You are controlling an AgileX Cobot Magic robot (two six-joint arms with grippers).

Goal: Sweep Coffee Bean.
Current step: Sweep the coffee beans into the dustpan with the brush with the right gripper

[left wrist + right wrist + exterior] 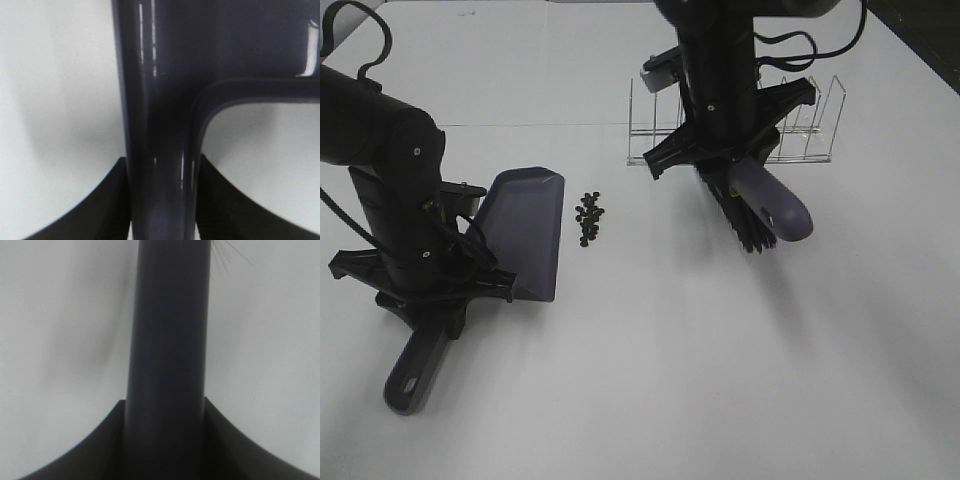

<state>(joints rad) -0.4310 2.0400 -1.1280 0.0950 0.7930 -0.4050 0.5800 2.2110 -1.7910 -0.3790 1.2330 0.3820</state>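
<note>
White surface [720, 380] is filling the high view I am watching: the coffee bean [589, 218] cluster is lying just beside the lip of the grey-purple dustpan [525, 235], which the left pincer [438, 318] is clenching by its handle, while the right pincer [725, 170] is gripping the brush [772, 200] near a wire rack [800, 130], well apart from the beans. From the left wrist, black fingers [100, 210] are squeezing the dustpan's glossy handle on both sides. From the right wrist, that arm's fingers [90, 450] are likewise pinching the brush's dark handle.
</note>
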